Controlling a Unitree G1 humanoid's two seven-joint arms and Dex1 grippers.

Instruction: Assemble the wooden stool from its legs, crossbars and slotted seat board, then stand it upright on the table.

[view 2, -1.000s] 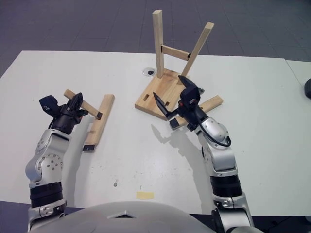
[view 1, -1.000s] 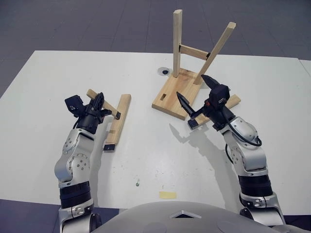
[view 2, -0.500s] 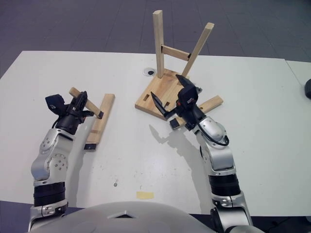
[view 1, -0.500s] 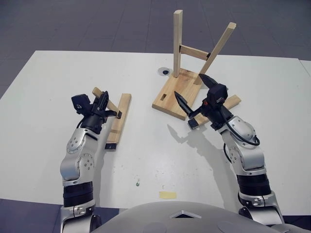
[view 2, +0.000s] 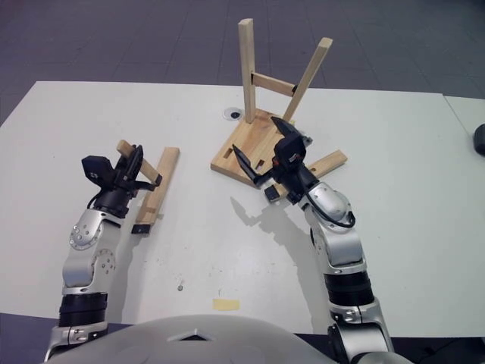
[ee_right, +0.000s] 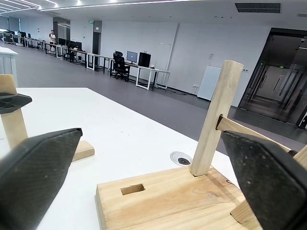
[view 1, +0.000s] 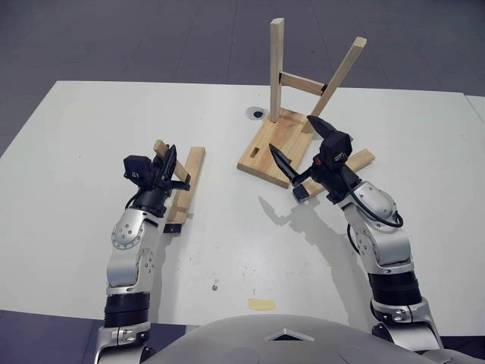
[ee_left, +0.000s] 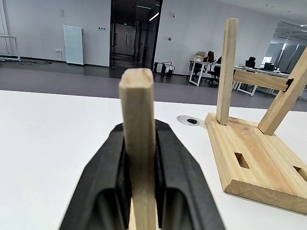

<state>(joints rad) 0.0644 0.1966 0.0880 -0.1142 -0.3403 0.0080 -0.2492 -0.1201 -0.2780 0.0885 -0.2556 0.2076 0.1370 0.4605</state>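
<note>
Broadly, on the white table (view 1: 227,250) the pale slotted seat board (view 1: 261,155) lies tilted, one leg pair (view 1: 276,64) upright in it, two slots free. The loose leg, lying to its left, should have a crossbar fitted into it. The crossbar is clamped in the left tool (view 1: 170,161); the right tool (view 1: 290,133) gapes wide over the board.

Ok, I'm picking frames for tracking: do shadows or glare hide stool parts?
Left eye view: the right gripper casts a shadow on the table, off the seat board. Left wrist view: glare only from ceiling lights behind; the gripped crossbar is evenly lit.
</note>
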